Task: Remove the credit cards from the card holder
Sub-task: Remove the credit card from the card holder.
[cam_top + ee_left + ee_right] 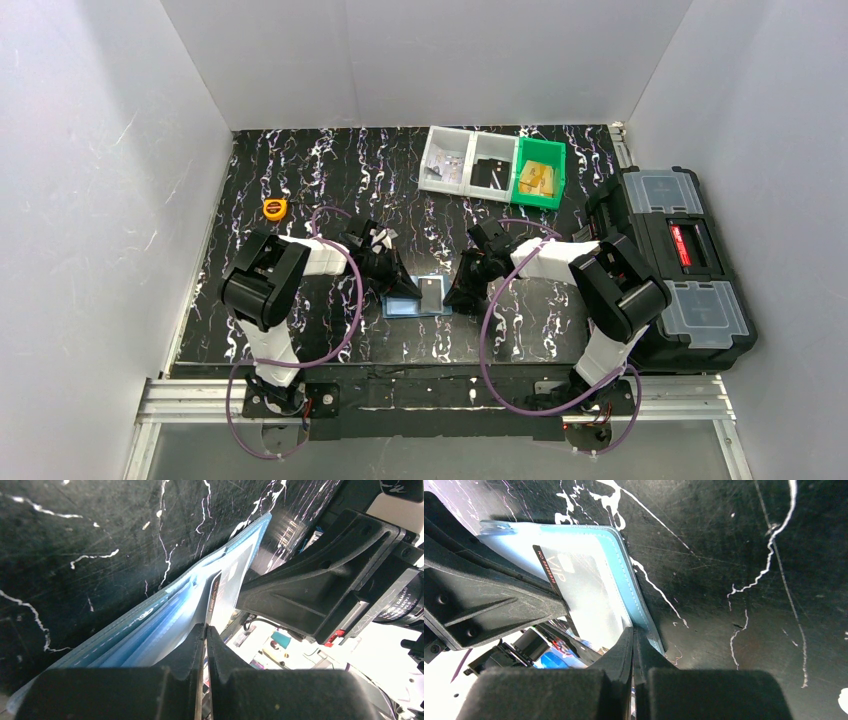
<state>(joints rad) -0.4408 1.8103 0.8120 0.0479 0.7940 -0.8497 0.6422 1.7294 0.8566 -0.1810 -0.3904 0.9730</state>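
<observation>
The dusty-blue card holder (405,306) lies open on the black marbled table between both arms. It also shows in the left wrist view (150,625) and the right wrist view (624,580). A dark credit card (432,292) marked VIP (545,564) sticks partly out of its shiny pocket. My left gripper (398,284) is shut on this card's edge (215,592), jaws pinched tight (205,630). My right gripper (459,294) is shut on the holder's right rim (633,632), low at the table.
Two clear bins (465,160) and a green bin (538,173) stand at the back. A black toolbox (680,265) sits at the right edge. An orange tape measure (274,208) lies at the back left. White walls enclose the table.
</observation>
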